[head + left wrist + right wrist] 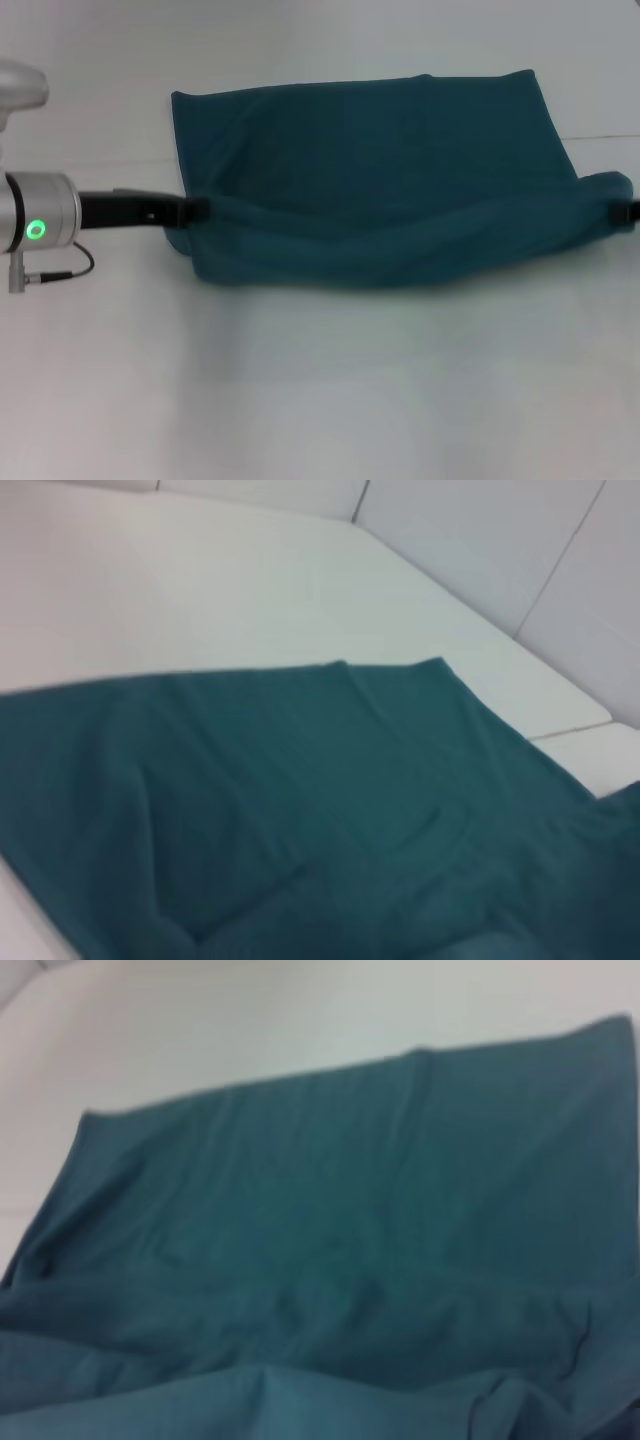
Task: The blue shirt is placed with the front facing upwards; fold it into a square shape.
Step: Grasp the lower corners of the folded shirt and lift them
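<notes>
The blue shirt (370,170) lies across the white table with plain teal cloth showing; its print and collar are hidden. Its near part is raised in a sagging fold that hangs between my two grippers. My left gripper (197,210) is shut on the cloth at the fold's left end. My right gripper (628,212) is shut on the cloth at the fold's right end, at the edge of the head view. The shirt fills the lower part of the left wrist view (300,800) and of the right wrist view (330,1240); no fingers show there.
The white table (320,400) stretches in front of and behind the shirt. A seam in the tabletop (570,730) runs near the shirt's far right corner. My left arm with its green light (37,229) reaches in from the left.
</notes>
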